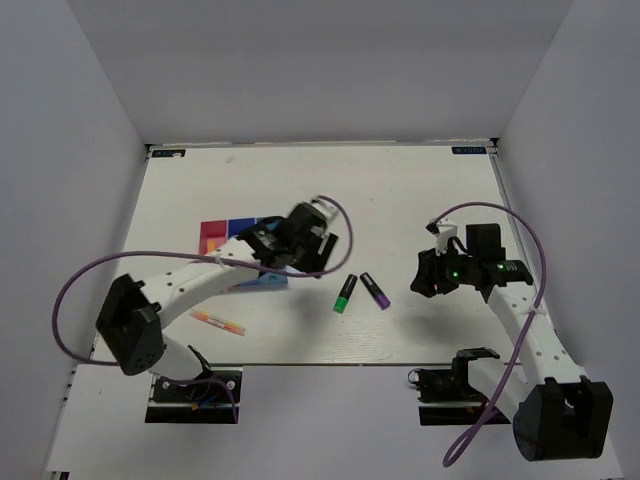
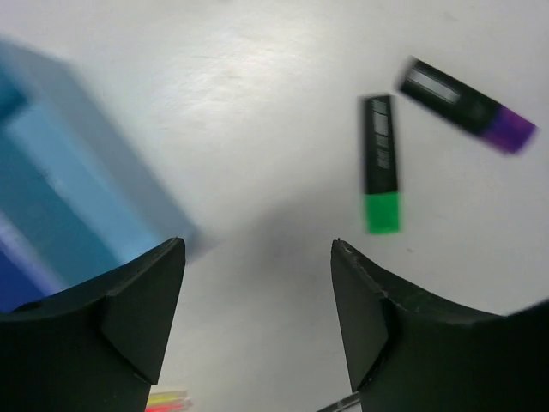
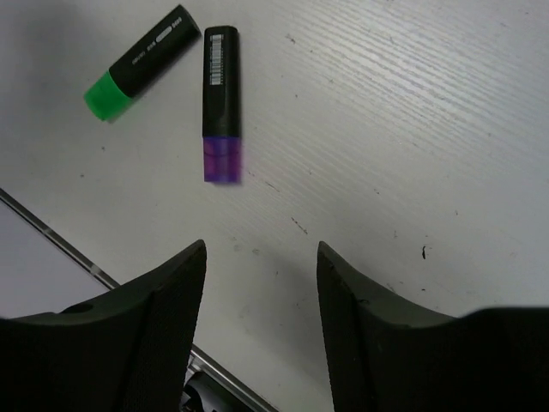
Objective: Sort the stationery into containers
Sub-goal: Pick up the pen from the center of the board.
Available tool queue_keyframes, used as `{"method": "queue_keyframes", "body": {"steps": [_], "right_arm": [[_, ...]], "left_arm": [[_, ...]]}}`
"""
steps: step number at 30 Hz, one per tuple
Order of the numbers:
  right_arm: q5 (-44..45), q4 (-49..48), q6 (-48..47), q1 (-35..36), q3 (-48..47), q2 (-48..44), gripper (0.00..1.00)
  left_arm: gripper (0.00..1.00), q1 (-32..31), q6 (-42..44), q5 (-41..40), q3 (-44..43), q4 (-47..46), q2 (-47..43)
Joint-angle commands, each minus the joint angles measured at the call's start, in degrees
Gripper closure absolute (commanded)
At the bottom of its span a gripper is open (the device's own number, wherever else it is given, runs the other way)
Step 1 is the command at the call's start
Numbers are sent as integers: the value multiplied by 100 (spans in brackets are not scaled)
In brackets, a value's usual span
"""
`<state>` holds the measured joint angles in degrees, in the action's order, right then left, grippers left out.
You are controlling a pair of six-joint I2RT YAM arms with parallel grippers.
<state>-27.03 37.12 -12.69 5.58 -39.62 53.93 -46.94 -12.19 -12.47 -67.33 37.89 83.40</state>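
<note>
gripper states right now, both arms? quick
Left gripper: open, nothing between the fingers.
Right gripper: open, nothing between the fingers.

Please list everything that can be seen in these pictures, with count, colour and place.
green marker: one, black with green cap, table centre
purple marker: one, black with purple cap, just right of the green one
thin pen: one, pink-orange-yellow, near edge, left side
bins: three, pink-red, dark blue, light blue, left of centre, partly hidden
table: one, white
left hand: one, black, open, empty, beside the light blue bin
right hand: one, black, open, empty, right of the markers
</note>
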Motion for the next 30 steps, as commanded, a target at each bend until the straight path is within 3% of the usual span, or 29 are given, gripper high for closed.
{"method": "queue_keyframes", "body": {"steps": [1,9,17,26,30], "right_arm": [[170,-56,-94,127,-318,240,41],[497,-197,-41,162,-187,179,40],[479,-170,-58,162,-231,144,40],[470,-179,-50,162,-204,-32,40],[496,-153,-58,171,-204,-67,40]], "left_arm": [[19,-744,-407,202,-245,-123,483],[17,-1177,-811,166,-799,-695,2144],[17,-1239,-891,271,-1212,-722,2883],[44,-1177,-1084,474,-931,-783,2998],[69,-1160,-1102,552,-835,-748,2946]]}}
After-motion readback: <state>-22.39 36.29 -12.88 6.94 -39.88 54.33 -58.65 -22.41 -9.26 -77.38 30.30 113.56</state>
